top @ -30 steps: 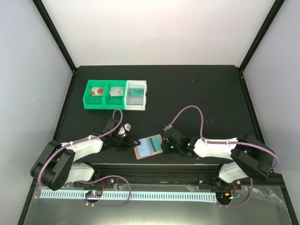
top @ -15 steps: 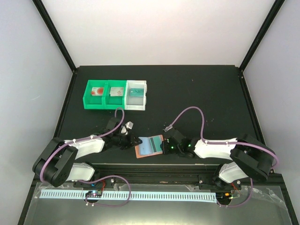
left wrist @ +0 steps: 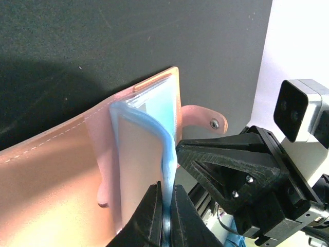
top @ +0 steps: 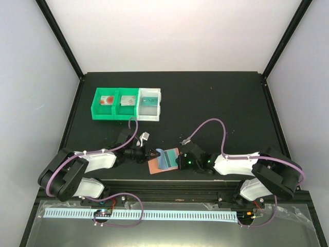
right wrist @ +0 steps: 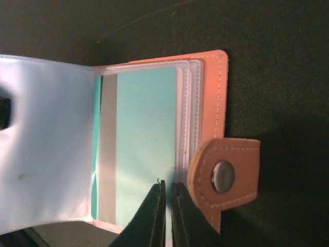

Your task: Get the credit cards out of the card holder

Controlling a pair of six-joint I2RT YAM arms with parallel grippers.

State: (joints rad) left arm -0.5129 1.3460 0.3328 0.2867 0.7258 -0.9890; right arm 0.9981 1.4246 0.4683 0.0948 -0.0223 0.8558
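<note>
Black table (top: 221, 103), both arms low over its near edge. Two-compartment green bin (top: 95, 107) and white bin (top: 159, 107) sit side by side at far left. Card holder (top: 163, 165) lies open on the table between the grippers, well apart from the bins.

Left gripper (left wrist: 165, 199): jaws clamped on the edge of the holder's light-blue pocket leaf (left wrist: 167, 149), which arches up off the pink cover. Right gripper (right wrist: 165, 189): jaws almost together over the holder's right edge, beside the snap tab (right wrist: 223, 175). Can't tell if it pinches anything.

Teal card (right wrist: 146, 139) with a grey stripe (right wrist: 107, 154) sits inside a clear sleeve of the holder.

In the bins:
- white card with red disc (top: 107, 100), left green compartment
- greyish card (top: 126, 101), right green compartment
- teal-marked card (top: 150, 101), white bin

Any print on the cards is too small to read.
</note>
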